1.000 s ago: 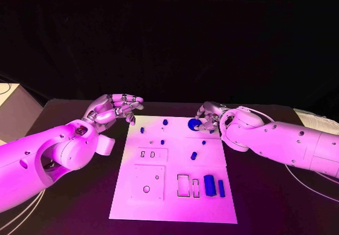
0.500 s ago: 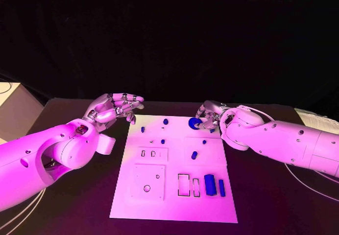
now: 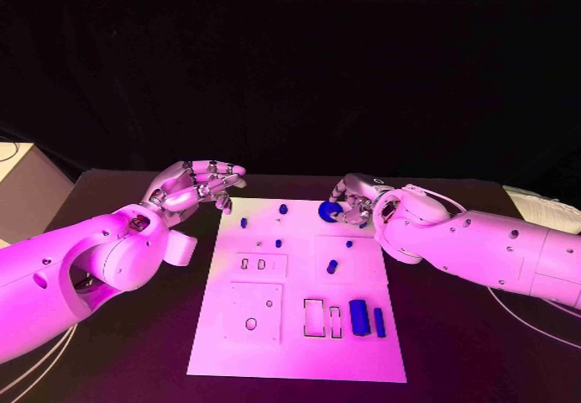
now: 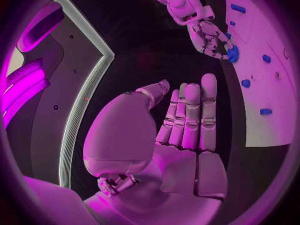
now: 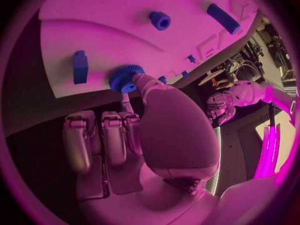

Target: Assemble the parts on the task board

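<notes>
The white task board (image 3: 290,353) lies in the middle of the black table. At its far right corner my right hand (image 3: 358,200) pinches a round blue knurled part (image 3: 328,211) between thumb and a finger, just above the board; in the right wrist view the round part (image 5: 124,78) sits at the board's edge (image 5: 106,30). My left hand (image 3: 197,186) hovers off the far left corner holding nothing, its fingers (image 4: 189,117) part curled. Small blue pegs (image 3: 284,207) stand on the board's far half. Two long blue blocks (image 3: 358,316) lie near the right edge.
Rectangular slots (image 3: 314,317) sit beside the blue blocks, and a square plate with a hole (image 3: 252,323) lies on the board's near left. A pale box (image 3: 22,197) stands at the table's left edge. White cables (image 3: 533,315) trail at the right.
My right hand has edged slightly left with the round blue part. The left hand has stayed in place.
</notes>
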Available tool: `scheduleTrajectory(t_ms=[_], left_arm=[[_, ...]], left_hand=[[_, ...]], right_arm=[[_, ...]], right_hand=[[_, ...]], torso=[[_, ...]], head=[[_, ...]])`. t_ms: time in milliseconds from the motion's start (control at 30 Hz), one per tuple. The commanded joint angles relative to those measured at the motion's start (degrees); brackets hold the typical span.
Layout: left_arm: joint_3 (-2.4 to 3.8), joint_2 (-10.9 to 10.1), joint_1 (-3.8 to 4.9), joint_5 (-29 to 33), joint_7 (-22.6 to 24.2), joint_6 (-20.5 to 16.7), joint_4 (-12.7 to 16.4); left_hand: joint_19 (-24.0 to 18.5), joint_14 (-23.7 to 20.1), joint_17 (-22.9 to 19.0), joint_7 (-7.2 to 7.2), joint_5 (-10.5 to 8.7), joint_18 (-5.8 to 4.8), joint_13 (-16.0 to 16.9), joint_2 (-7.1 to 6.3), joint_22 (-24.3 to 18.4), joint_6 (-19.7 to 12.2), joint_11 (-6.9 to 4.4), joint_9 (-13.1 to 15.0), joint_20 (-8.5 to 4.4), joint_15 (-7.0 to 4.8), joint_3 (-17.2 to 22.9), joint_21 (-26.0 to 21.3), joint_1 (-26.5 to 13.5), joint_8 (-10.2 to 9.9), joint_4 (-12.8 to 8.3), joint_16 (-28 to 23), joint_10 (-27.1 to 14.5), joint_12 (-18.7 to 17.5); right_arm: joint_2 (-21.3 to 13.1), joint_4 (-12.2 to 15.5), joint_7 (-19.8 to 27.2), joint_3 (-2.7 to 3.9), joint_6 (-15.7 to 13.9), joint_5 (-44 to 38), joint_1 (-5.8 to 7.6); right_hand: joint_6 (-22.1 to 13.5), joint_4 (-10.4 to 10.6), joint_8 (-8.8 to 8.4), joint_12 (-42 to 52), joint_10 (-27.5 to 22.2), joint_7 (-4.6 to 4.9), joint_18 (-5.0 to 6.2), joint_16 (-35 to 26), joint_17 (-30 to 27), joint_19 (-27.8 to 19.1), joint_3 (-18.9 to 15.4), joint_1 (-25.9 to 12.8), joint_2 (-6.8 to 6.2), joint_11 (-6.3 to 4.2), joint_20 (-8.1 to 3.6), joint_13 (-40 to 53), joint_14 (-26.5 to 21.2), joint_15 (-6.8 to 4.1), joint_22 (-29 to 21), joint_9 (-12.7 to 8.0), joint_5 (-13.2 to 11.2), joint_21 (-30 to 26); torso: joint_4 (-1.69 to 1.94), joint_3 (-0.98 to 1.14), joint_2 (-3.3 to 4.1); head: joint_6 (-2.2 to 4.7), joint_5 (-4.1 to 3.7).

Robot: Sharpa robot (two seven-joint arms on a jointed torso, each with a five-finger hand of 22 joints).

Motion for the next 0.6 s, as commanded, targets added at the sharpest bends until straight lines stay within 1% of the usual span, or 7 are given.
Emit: scheduleTrajectory(t_ms=[33, 100, 267, 467, 533, 600], left_arm=[[0.05, 0.1, 0.02, -0.2, 0.2, 1.0, 0.1], [0.05, 0.1, 0.02, -0.2, 0.2, 1.0, 0.1], [0.05, 0.1, 0.02, -0.2, 0.2, 1.0, 0.2], [0.05, 0.0, 0.02, -0.2, 0.2, 1.0, 0.3], [0.05, 0.0, 0.02, -0.2, 0.2, 1.0, 0.3], [0.05, 0.0, 0.02, -0.2, 0.2, 1.0, 0.4]], left_hand=[[-0.4, -0.1, 0.0, -0.09, -0.04, 0.44, 0.1, 0.04, 0.1, -0.4, 0.09, 0.1, -0.07, 0.09, 0.1, 0.3, 0.1, 0.3, -0.1, 0.3, -0.4, 0.2], [-0.4, -0.1, 0.0, -0.09, -0.04, 0.44, 0.1, 0.04, 0.1, -0.4, 0.09, 0.1, -0.07, 0.09, 0.1, 0.3, 0.1, 0.3, -0.1, 0.3, -0.4, 0.2], [-0.4, -0.1, 0.0, -0.09, -0.04, 0.44, 0.1, 0.04, 0.1, -0.4, 0.09, 0.1, -0.07, 0.09, 0.1, 0.3, 0.1, 0.3, -0.1, 0.3, -0.4, 0.2], [-0.4, -0.1, 0.0, -0.09, -0.04, 0.44, 0.1, 0.04, 0.1, -0.4, 0.09, 0.1, -0.07, 0.09, 0.1, 0.3, 0.1, 0.3, -0.1, 0.3, -0.4, 0.2], [-0.4, -0.1, 0.0, -0.09, -0.04, 0.44, 0.1, 0.04, 0.1, -0.4, 0.09, 0.1, -0.07, 0.09, 0.1, 0.3, 0.1, 0.3, -0.1, 0.3, -0.4, 0.2], [-0.4, -0.1, 0.0, -0.09, -0.04, 0.44, 0.1, 0.04, 0.1, -0.4, 0.09, 0.1, -0.07, 0.09, 0.1, 0.3, 0.1, 0.3, -0.1, 0.3, -0.4, 0.2]], right_arm=[[-0.1, 1.5, 1.2, 0.03, -5.2, -7.5, -0.15], [-0.2, 2.5, 1.0, 0.03, -6.4, -9.4, -0.21], [0.0, 4.7, 0.5, 0.03, -7.9, -12.8, -0.29], [1.5, 6.5, 0.0, -0.03, -8.1, -15.0, -0.54], [2.3, 6.8, -0.1, -0.15, -8.0, -15.7, -0.65], [3.1, 6.8, -0.3, -0.31, -7.9, -16.2, -0.74]], right_hand=[[3.3, -0.1, 2.44, 0.2, 6.0, -1.64, -0.53, 0.2, 15.1, 6.0, 0.6, -1.0, -0.19, -0.3, -0.36, 15.1, 6.1, -0.53, 15.1, 1.2, 0.2, 0.2], [3.3, -0.2, 2.54, 0.2, 6.0, -1.69, -0.53, 0.2, 15.1, 6.0, 0.8, -1.4, -0.51, -0.35, -0.44, 15.1, 6.1, -0.59, 15.1, 1.3, 0.1, 0.2], [3.4, -0.3, 2.67, 0.2, 6.0, -1.75, -0.53, 0.2, 15.1, 6.0, 1.0, -2.2, -1.13, -0.41, -0.52, 15.1, 6.1, -0.66, 15.1, 1.4, -0.2, 0.2], [3.4, -0.4, 2.69, 0.2, 6.0, -1.76, -0.53, 0.2, 15.1, 6.0, 1.2, -2.5, -1.46, -0.43, -0.57, 15.1, 6.1, -0.7, 15.1, 1.4, -0.5, 0.2], [3.4, -0.4, 2.69, 0.2, 6.0, -1.76, -0.53, 0.2, 15.1, 6.0, 1.2, -2.5, -1.46, -0.43, -0.57, 15.1, 6.1, -0.7, 15.1, 1.4, -0.5, 0.2], [3.3, -0.4, 2.68, 0.2, 6.0, -1.76, -0.53, 0.2, 15.1, 6.0, 1.3, -2.7, -1.58, -0.42, -0.58, 15.1, 6.1, -0.71, 15.1, 1.4, -0.6, 0.2]], torso=[[0.04, -0.04, 0.01], [0.06, -0.06, 0.01], [0.07, -0.09, 0.02], [0.04, -0.08, 0.1], [0.01, -0.06, 0.07], [0.04, -0.1, 0.04]], head=[[0.25, -0.09], [0.38, -0.12], [0.45, -0.1], [0.47, 0.14], [0.43, 0.19], [0.37, 0.21]])
